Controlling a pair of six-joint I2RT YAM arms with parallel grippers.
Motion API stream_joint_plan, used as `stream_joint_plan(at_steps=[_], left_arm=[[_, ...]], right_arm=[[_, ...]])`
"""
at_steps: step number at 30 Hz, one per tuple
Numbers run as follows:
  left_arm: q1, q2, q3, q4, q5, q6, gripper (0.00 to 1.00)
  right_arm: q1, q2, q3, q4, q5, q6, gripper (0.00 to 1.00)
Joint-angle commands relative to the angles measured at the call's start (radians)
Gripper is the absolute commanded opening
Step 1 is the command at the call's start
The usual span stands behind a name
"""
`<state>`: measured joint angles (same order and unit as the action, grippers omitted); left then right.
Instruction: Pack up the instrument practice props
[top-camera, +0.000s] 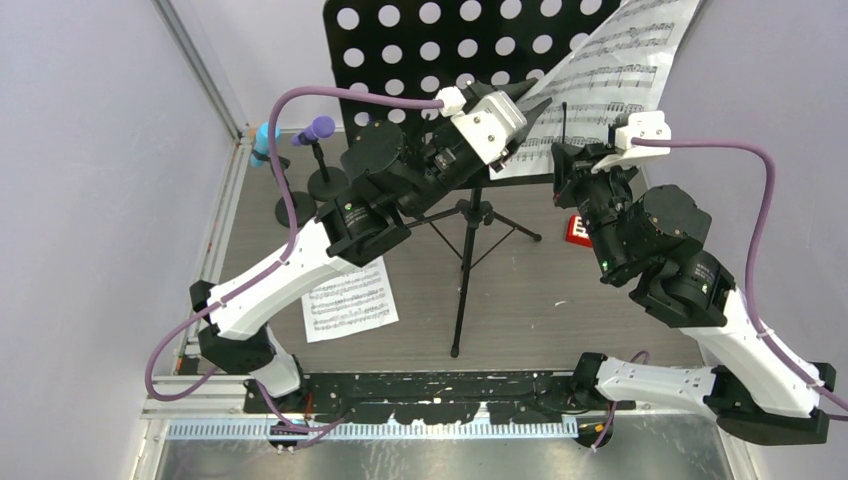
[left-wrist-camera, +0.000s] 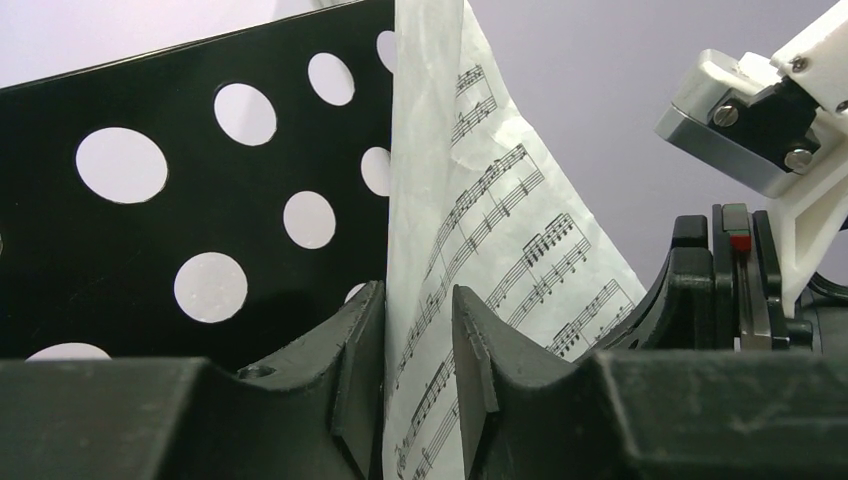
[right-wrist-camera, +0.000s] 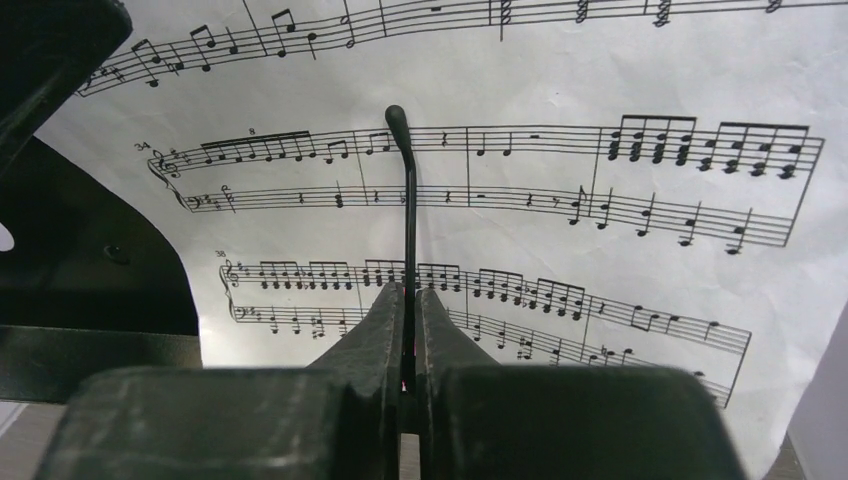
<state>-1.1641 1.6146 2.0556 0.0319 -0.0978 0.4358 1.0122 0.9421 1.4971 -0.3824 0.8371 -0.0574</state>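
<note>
- Sheet music (left-wrist-camera: 480, 230) is leaning on the music stand (left-wrist-camera: 60, 250) at the back of the tabletop (top-camera: 560, 310).
- Left pincer (left-wrist-camera: 418, 300) is straddling the page, half open, not clamping.
- Right pincer (right-wrist-camera: 410, 295) is pinching the stand's thin black rod (right-wrist-camera: 410, 200), nearly shut.
- Risk: pulling while the rod is crossing the page could be tearing paper or tipping the stand.

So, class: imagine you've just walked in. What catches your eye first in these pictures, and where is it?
The black holed rack at the far middle, with a sheet curling off its right side. Both arms reach to it: the left gripper straddles the sheet, and the right gripper is shut on a thin black rod before it.
</note>
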Motion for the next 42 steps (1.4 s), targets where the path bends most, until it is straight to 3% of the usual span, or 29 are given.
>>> stream_joint_plan(at_steps=[1, 9, 18, 31, 42], left_arm=[[-0.005, -0.020, 0.008, 0.028, -0.016, 0.013, 0.32], [-0.005, -0.013, 0.026, 0.025, -0.038, 0.013, 0.26], [-0.006, 0.005, 0.058, 0.010, -0.069, 0.014, 0.09], [-0.006, -0.005, 0.068, 0.005, -0.102, 0.020, 0.02], [-0.005, -0.192, -0.021, -0.018, -0.148, 0.017, 0.00]], right_arm=[[0.004, -0.018, -0.010, 0.071, 0.024, -0.007, 0.02], [0.005, -0.092, -0.083, 0.142, -0.110, -0.024, 0.00], [0.005, -0.220, -0.215, 0.255, -0.316, -0.046, 0.00], [0.005, -0.244, -0.219, 0.262, -0.290, -0.083, 0.01], [0.004, -0.245, -0.233, 0.282, -0.290, -0.105, 0.00]])
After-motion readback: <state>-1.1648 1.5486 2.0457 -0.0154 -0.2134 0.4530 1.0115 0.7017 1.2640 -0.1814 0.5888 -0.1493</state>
